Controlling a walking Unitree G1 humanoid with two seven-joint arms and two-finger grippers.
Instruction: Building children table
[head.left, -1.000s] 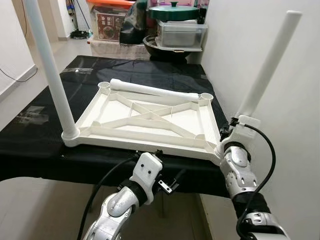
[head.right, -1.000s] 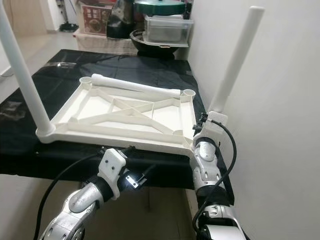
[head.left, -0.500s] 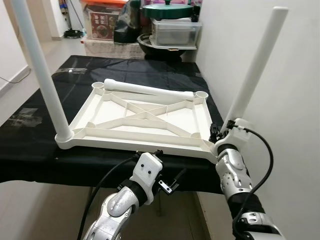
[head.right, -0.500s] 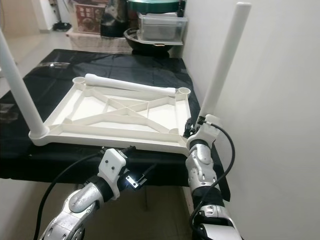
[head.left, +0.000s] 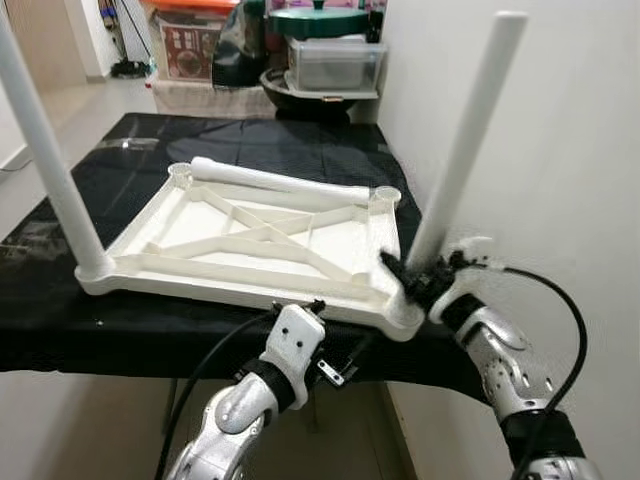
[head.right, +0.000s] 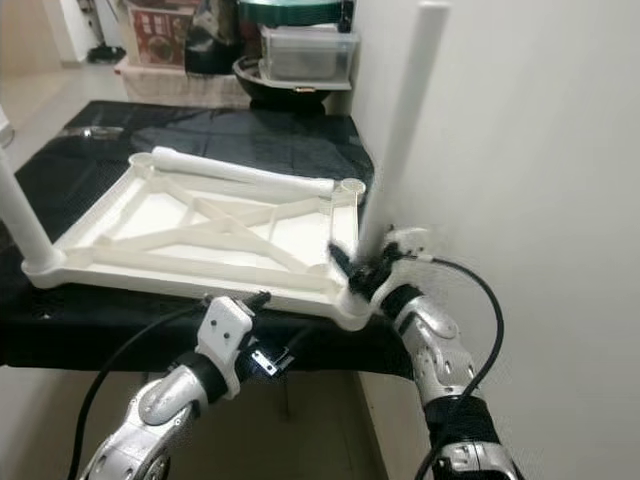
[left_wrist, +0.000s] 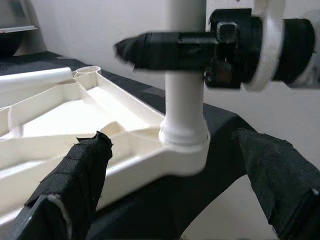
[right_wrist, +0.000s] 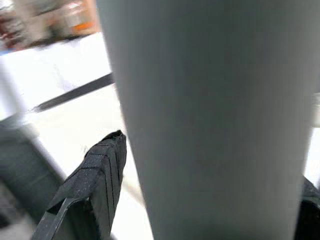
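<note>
The white plastic tabletop (head.left: 250, 240) lies upside down on the black-covered surface (head.left: 60, 290), ribbed underside up, its near right corner overhanging the surface edge. Two legs stand upright in its near corner sockets: the near left leg (head.left: 45, 150) and the near right leg (head.left: 460, 140). A third, loose leg (head.left: 280, 180) lies along the far edge between the two empty far sockets (head.left: 385, 195). The right gripper (head.left: 415, 280) has changed position: a second ago it sat just outside the corner at the foot of the near right leg; it now reaches across the leg just above its socket collar. In the left wrist view one black finger (left_wrist: 165, 50) crosses in front of the leg, and in the right wrist view the leg fills the gap between the fingers, which are spread around it; firm contact cannot be confirmed. The head camera has also shifted, so the tabletop's apparent drift is not taken as movement. The left gripper (left_wrist: 185, 195) is at the near surface edge, fingers apart and holding nothing, facing the same corner. Assessment: the right arm is likely seating or twisting this leg home; two legs fitted, one loose, the fourth not sighted.
</note>
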